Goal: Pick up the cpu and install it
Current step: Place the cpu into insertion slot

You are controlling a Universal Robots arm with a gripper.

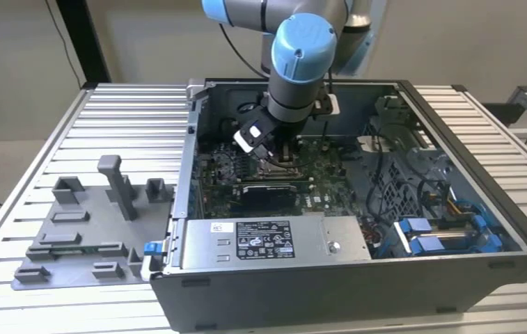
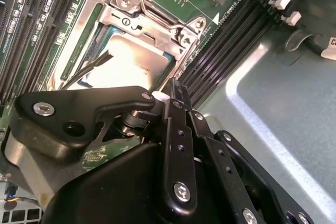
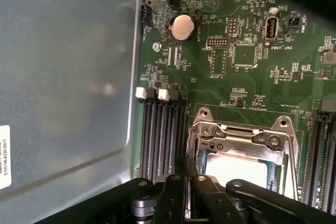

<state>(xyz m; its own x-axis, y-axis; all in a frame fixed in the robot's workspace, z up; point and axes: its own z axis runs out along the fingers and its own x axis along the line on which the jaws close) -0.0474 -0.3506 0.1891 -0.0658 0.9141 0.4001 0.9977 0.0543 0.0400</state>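
Gripper (image 1: 277, 156) is down inside the open case (image 1: 337, 285), over the board. Its fingers (image 2: 176, 98) are drawn narrow, with nothing seen held between them. The cpu (image 2: 136, 59) lies flat in the socket frame (image 2: 157, 17), silver top up (tip just at its edge, contact unclear). Memory slots (image 3: 160, 135) run just beside the frame, and a coin cell (image 3: 182, 27) sits further off. The power supply (image 1: 273, 240) is near; grey fixture blocks (image 1: 87, 229) stand well apart on the table (image 1: 124, 118)
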